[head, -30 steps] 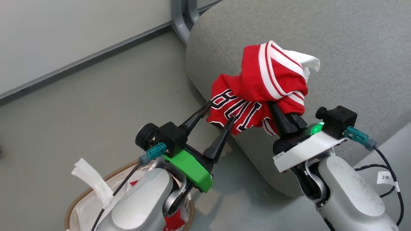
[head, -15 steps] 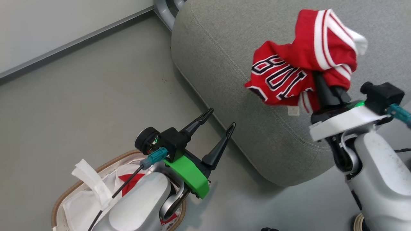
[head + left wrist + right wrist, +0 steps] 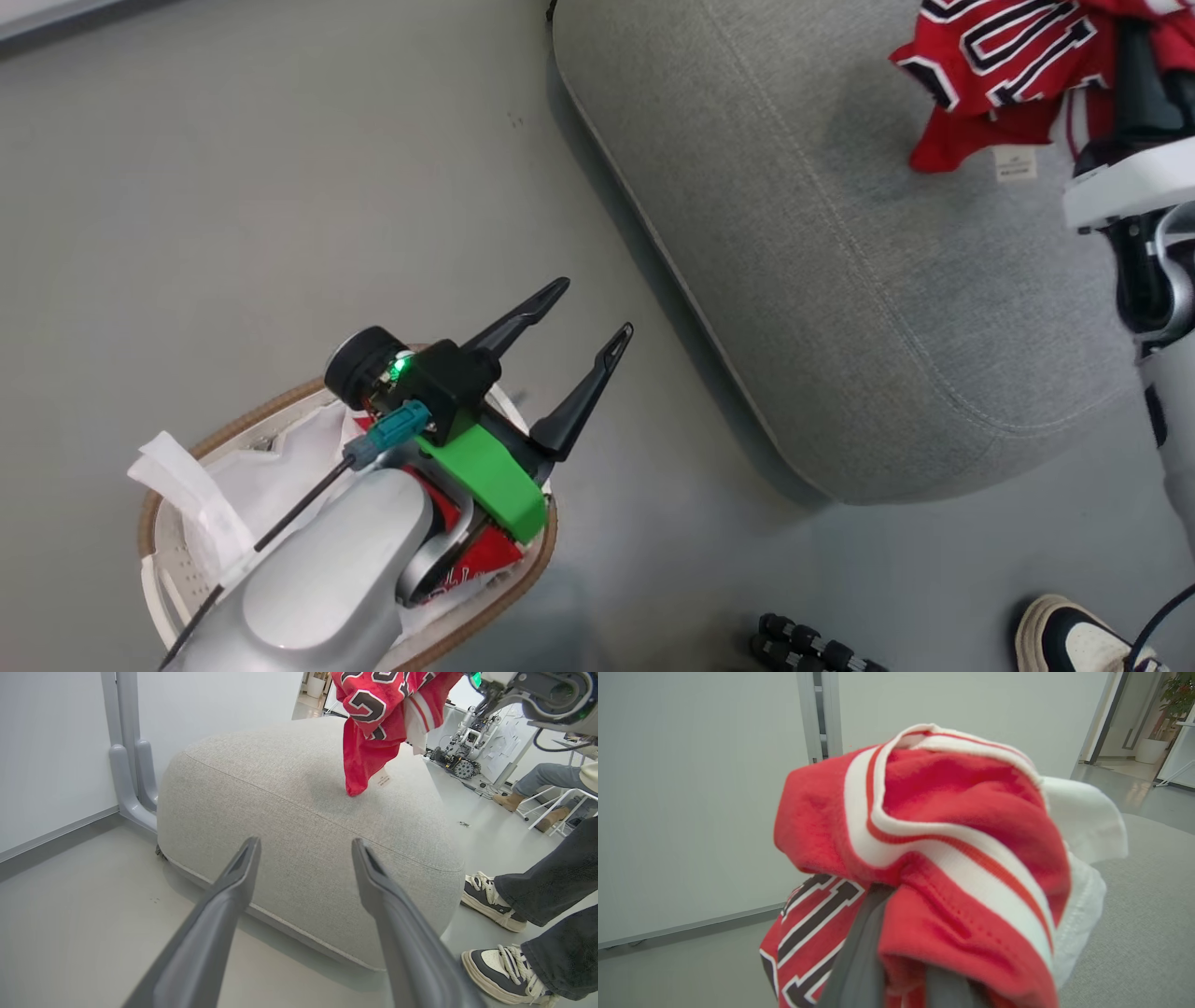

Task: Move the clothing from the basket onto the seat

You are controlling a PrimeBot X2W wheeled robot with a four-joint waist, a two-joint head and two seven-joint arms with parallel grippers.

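Observation:
My right gripper (image 3: 1137,79) is shut on a bunched red jersey (image 3: 999,56) with white stripes and black-white lettering. The jersey (image 3: 373,718) hangs over the top of the grey seat (image 3: 840,280). Its lowest corner and tag are close to the fabric, and I cannot tell whether they touch. In the right wrist view the jersey (image 3: 934,835) drapes over the dark fingers (image 3: 859,966). My left gripper (image 3: 593,308) stands open and empty above the basket (image 3: 149,504), pointing at the seat's (image 3: 303,788) side. More red clothing (image 3: 476,560) lies in the basket under my left forearm.
A white sheet (image 3: 271,476) lines the basket. A person's shoes (image 3: 490,900) and dark trouser legs stand right of the seat, and a shoe (image 3: 1074,635) shows at the bottom right. A grey post (image 3: 126,765) stands behind the seat by the wall.
The right gripper has carried the jersey from the seat's near edge, beside the left fingertips, further over the seat's top. The head camera has tilted down. The left gripper stays open.

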